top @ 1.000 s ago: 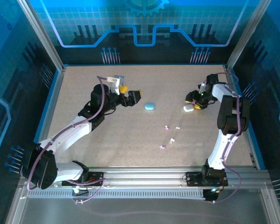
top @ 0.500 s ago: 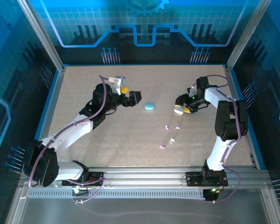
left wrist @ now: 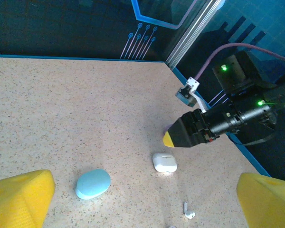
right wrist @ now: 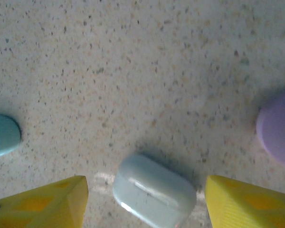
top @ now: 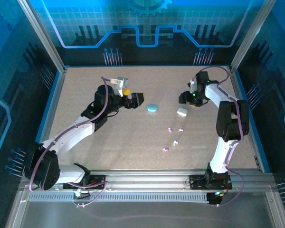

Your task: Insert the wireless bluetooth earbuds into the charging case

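Right claw [top: 183, 99] backed off white case [top: 182, 112], open; 4 earbuds [top: 170, 129] farther toward bases; left claw [top: 134, 95] open.

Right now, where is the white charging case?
In the top view the white charging case lies on the right half of the table, just near of the right gripper, right of the light blue case and beyond the scattered earbuds.

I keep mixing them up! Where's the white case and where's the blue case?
white case [left wrist: 164, 162], left wrist view, middle of its top.
blue case [left wrist: 92, 183], left wrist view, middle of its rounded top.
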{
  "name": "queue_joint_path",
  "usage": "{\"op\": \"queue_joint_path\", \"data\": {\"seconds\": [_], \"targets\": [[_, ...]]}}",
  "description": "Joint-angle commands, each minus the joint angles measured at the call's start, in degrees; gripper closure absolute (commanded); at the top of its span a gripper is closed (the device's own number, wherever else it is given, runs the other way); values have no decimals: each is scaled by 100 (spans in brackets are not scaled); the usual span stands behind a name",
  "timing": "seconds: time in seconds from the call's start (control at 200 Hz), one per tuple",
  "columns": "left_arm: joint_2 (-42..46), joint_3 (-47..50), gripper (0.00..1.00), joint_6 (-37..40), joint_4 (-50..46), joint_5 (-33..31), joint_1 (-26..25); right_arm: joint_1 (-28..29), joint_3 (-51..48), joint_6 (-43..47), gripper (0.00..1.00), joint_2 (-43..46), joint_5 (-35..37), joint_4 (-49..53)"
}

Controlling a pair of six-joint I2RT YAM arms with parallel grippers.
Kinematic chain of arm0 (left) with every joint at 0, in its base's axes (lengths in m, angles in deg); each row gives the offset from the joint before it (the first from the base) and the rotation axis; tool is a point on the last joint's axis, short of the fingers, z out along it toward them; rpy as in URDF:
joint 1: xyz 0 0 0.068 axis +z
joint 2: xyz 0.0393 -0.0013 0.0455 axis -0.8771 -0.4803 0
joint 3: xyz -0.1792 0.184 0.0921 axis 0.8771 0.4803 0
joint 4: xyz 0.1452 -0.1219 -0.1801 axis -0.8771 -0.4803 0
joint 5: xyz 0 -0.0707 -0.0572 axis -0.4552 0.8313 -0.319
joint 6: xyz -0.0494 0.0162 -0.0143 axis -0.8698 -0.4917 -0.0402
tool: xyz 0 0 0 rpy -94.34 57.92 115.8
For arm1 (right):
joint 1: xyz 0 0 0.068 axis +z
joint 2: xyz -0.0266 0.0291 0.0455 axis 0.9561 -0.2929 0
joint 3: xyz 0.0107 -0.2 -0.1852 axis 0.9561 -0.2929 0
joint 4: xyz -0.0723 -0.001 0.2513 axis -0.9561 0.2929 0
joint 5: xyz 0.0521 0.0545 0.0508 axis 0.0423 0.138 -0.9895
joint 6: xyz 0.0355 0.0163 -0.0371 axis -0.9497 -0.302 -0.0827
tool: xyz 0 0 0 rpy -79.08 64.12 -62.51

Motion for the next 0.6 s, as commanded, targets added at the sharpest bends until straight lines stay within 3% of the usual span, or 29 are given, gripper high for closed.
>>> {"op": "queue_joint_path", "data": {"seconds": [0.0, 0.17, 0.375, 0.595], "targets": [[14, -195, 1, -76, -80, 51, 40, 45, 296, 288, 33, -400, -305, 250], [4, -213, 1, -81, -80, 76, 39, 57, 435, 343, 34, -698, -737, 416], [-6, -204, 1, -73, -58, 85, 44, 112, -3, 194, 34, -394, -871, 266], [-58, -213, 1, -82, -29, 105, 41, 364, -468, 77, 34, -46, -462, 179]]}}
